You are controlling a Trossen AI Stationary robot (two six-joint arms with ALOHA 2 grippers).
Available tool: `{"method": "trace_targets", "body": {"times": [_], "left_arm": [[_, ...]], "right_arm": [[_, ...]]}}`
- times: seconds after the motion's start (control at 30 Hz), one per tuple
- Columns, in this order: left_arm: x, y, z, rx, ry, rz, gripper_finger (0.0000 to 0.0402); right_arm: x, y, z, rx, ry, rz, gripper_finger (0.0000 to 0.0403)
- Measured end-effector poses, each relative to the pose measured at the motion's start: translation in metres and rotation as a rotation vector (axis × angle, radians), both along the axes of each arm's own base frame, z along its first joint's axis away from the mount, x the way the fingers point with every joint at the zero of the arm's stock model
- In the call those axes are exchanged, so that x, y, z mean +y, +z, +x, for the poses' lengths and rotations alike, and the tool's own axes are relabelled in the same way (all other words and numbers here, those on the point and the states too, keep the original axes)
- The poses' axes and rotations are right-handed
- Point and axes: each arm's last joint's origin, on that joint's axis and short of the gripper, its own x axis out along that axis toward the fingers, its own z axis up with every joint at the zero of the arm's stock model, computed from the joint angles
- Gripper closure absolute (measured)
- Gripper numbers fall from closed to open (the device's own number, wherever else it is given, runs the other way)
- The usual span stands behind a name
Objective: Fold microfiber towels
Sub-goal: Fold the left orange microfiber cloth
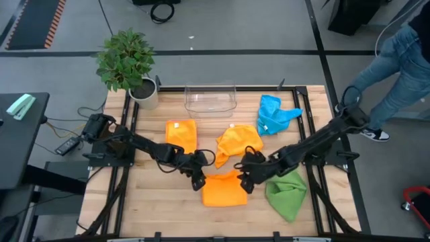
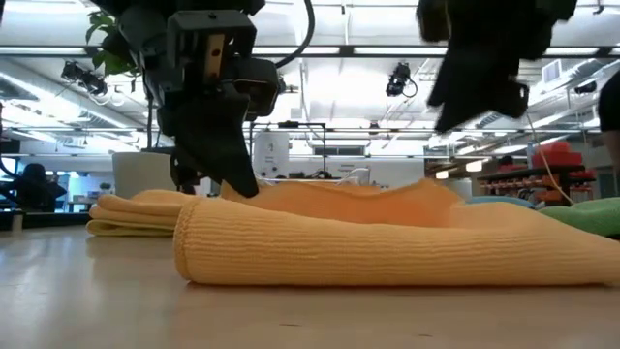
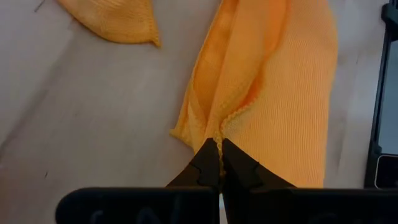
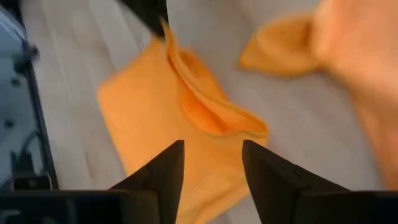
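The orange towel [image 1: 224,191] being worked lies low in the middle of the high view, between the two grippers, partly doubled over with a loose raised fold across its top — so its fold looks under way, not finished. The left gripper [image 1: 196,176] sits at that cloth's upper left corner with its fingers pressed together on the hemmed edge, as the left wrist view shows plainly. The right gripper [image 1: 244,180] hovers at the cloth's upper right edge with fingers spread and nothing between them. Just above, a yellow-orange towel [image 1: 238,143] lies rumpled in the centre, and to its left a second orange towel [image 1: 181,134] lies flat in a neat rectangle — apparently already folded. A blue towel [image 1: 274,114] sits crumpled at upper right and a green towel [image 1: 287,193] bunched at lower right, both seemingly untouched. The clear plastic bin [image 1: 210,99] at top centre looks empty. By this showing, most of the folding remains.
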Motion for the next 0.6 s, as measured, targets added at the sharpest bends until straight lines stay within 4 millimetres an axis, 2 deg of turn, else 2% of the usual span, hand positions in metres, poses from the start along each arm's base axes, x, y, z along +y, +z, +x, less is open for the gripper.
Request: {"method": "trace_targets", "body": {"times": [0.1,0.2,0.33,0.37,0.6], "left_arm": [[0.004,0.0,0.0,0.008,0.006,-0.004,0.0395],[0.007,0.0,0.001,0.007,0.011,0.0,0.0394],[0.011,0.0,0.002,0.003,0.007,0.014,0.0395],[0.011,0.0,0.002,0.003,0.008,0.014,0.0395],[0.011,-0.004,0.002,0.021,0.003,0.016,0.0395]], "right_arm": [[0.009,0.007,-0.009,-0.039,-0.01,-0.038,0.0226],[0.024,-0.001,-0.008,-0.051,0.037,-0.054,0.025],[0.038,-0.033,0.005,-0.001,0.097,-0.051,0.0366],[0.038,-0.039,0.007,0.015,0.093,-0.057,0.0384],[0.028,-0.063,0.017,0.086,0.016,-0.057,0.0398]]}}
